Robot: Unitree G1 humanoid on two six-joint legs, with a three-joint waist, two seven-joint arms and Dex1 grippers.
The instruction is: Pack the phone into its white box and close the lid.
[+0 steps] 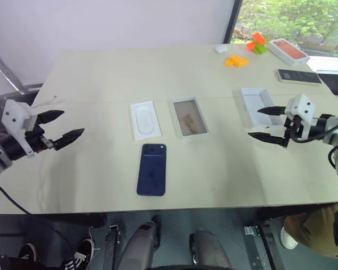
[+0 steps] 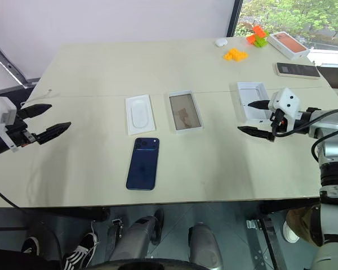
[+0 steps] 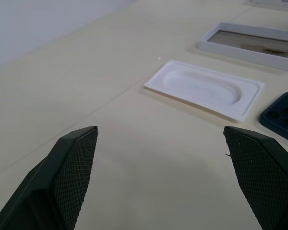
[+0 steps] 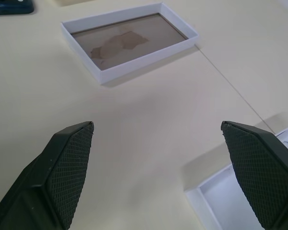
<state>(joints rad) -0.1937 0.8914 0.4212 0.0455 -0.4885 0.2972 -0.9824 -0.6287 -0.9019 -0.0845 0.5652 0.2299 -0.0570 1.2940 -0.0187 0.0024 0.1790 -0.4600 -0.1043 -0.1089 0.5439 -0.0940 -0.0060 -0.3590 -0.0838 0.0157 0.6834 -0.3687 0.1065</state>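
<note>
Pale counter seen from above, with the task's things laid out across its middle. The phone lies flat, back up, camera bump toward the far end, nearest the front edge. Just beyond it stand two pieces side by side: the oval-hollowed white insert on the left and the white box on the right, open, its greyish-brown floor showing. The lid rests farther to the right, inside up, well apart from the box. At the far right corner: an orange-topped box, a black slab, orange blocks, orange and green blocks and a small white object.

Left gripper — held above the counter's left edge, jaws spread wide, holding nothing; its pads frame the insert and a corner of the phone in the left wrist view. Right gripper — held just over the near end of the lid, jaws likewise wide apart and empty, pointing toward the white box.
</note>
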